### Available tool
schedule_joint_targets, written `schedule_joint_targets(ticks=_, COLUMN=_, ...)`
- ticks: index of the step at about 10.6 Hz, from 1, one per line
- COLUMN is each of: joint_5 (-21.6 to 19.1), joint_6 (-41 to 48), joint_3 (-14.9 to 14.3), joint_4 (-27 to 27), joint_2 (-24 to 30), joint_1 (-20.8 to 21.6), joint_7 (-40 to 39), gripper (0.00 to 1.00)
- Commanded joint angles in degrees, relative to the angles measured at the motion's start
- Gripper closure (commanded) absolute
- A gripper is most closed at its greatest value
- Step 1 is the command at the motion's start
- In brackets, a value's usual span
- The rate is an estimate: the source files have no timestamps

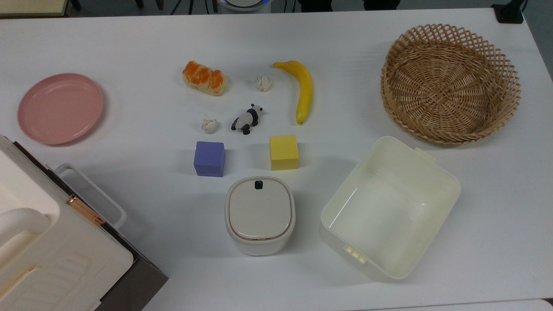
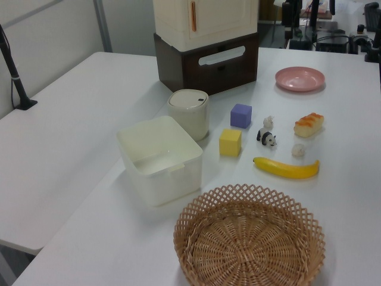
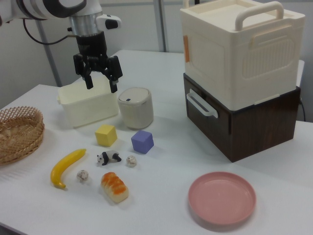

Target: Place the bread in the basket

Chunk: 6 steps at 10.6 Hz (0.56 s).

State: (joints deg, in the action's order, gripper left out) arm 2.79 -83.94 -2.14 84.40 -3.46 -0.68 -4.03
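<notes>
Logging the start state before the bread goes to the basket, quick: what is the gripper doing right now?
Gripper: open, fingers spread, holding nothing, hanging in the air above the table; the bread lies untouched.

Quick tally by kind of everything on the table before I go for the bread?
Toy food: 2, bread and banana
Foam cubes: 2, purple cube, yellow cube
Crumpled balls: 2, and
Panda figure: 1
Pink plate: 1
Basket: 1
Open tub: 1
Lidded bin: 1
Stacked boxes: 2
Total: 13
</notes>
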Motion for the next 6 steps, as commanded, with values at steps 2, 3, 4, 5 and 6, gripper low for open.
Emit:
schedule_joint_targets(ticks=2, joint_5=0.55, joint_6=1.24, joint_3=-0.05, joint_4=0.95, joint_2=1.00, joint_1=0.33, joint_7=-1.16, gripper=0.00)
schedule_joint_targets(ticks=3, joint_5=0.46, joint_6=1.32, joint_3=-0.05, joint_4=0.86, joint_2=1.00, joint_1=0.33, joint_7=-1.16, gripper=0.00)
schedule_joint_targets(ticks=4, joint_5=0.46, joint_6=1.67, joint_3=-0.05, joint_4=0.86, joint_2=1.00, joint_1=0.33, joint_7=-1.16, gripper=0.00)
schedule_joint_targets(ticks=5, joint_5=0.38, joint_6=1.76, joint_3=-0.05, joint_4=0.86, joint_2=1.00, joint_1=0.24, joint_7=-1.16, gripper=0.00)
schedule_joint_targets(ticks=6, joint_5=0.37, joint_6=1.68, joint_3=-0.05, joint_4=0.86, joint_2=1.00, joint_1=0.15, joint_7=-1.16, gripper=0.00)
